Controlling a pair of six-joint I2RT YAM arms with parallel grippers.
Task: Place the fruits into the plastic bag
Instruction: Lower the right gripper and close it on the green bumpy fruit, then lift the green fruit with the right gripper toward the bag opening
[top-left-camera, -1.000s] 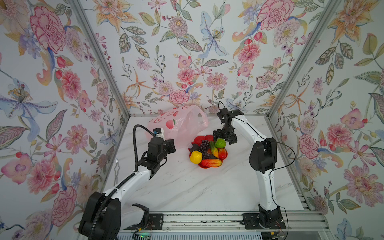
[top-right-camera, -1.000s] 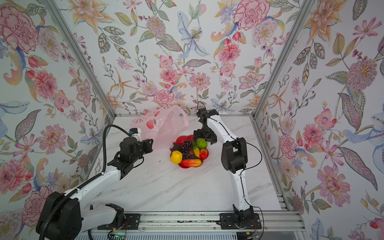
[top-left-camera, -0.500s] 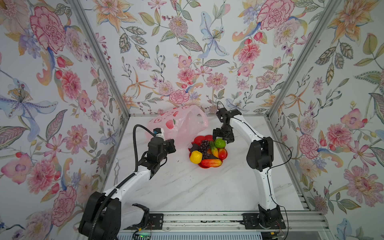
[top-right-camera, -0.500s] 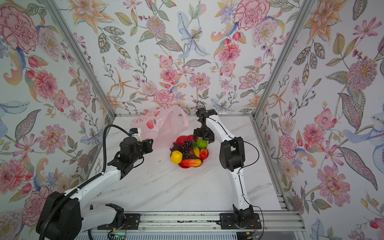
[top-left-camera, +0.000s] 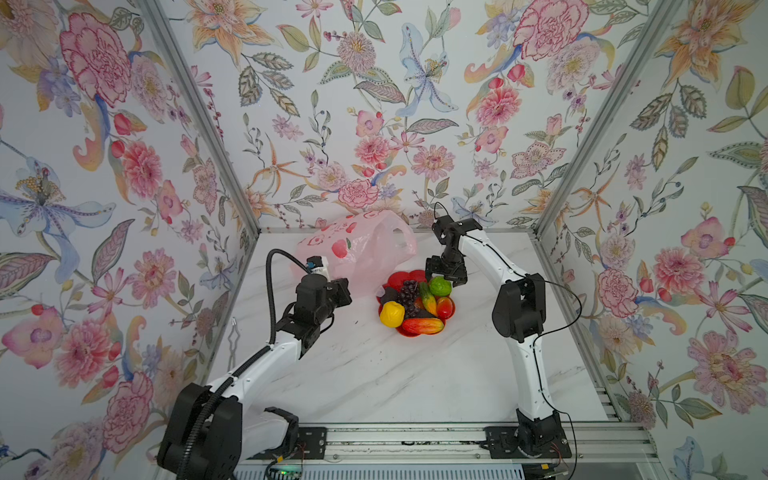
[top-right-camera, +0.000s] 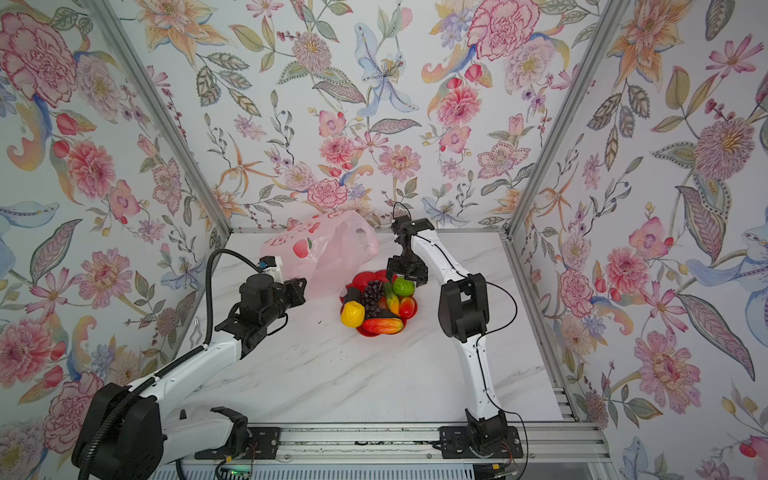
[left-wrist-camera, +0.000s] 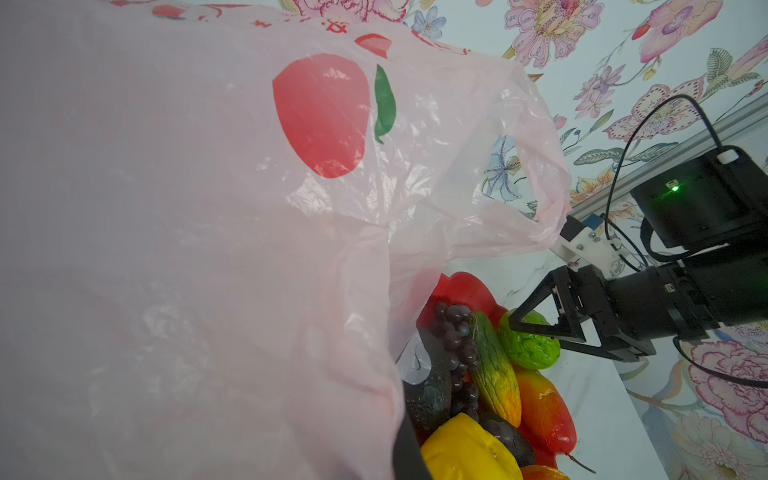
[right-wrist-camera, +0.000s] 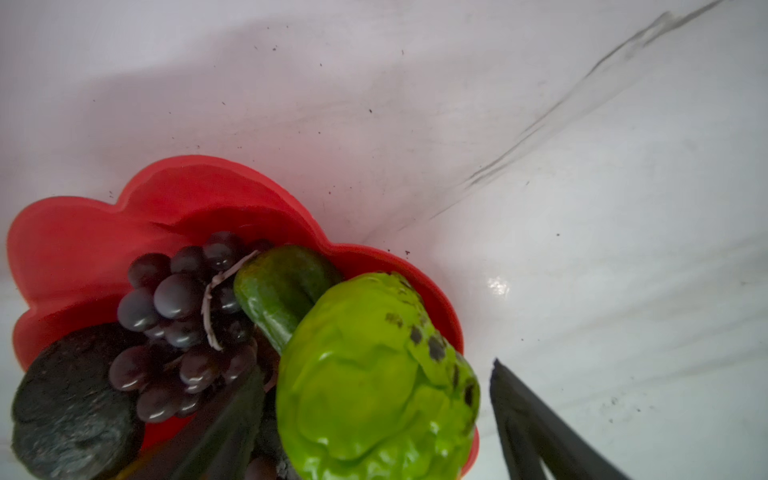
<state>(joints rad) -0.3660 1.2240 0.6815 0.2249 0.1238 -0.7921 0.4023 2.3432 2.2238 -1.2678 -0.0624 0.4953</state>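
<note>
The fruits lie heaped in a red flower-shaped dish (top-left-camera: 401, 277): green bumpy ball (top-left-camera: 440, 286), grape bunch (top-left-camera: 409, 293), yellow lemon (top-left-camera: 391, 313) and red-orange mango (top-left-camera: 422, 326). My right gripper (right-wrist-camera: 376, 368) is open and straddles the green bumpy ball (right-wrist-camera: 374, 374). One finger (right-wrist-camera: 540, 432) stands apart from the ball, beside the dish. The plastic bag (top-left-camera: 361, 245), pale pink with red prints, lies behind the dish. My left gripper (top-left-camera: 340, 291) is shut on the plastic bag's near edge. In the left wrist view the plastic bag (left-wrist-camera: 208, 249) hides its jaws.
The marble table (top-left-camera: 395, 374) is boxed in by flowered walls on three sides. A metal rail (top-left-camera: 415, 436) with both arm bases runs along the front. A small metal clip (top-left-camera: 234, 332) lies by the left wall.
My right gripper has shifted slightly left and down over the green bumpy ball, and its jaws have narrowed a little. The left arm and the bag have not moved.
</note>
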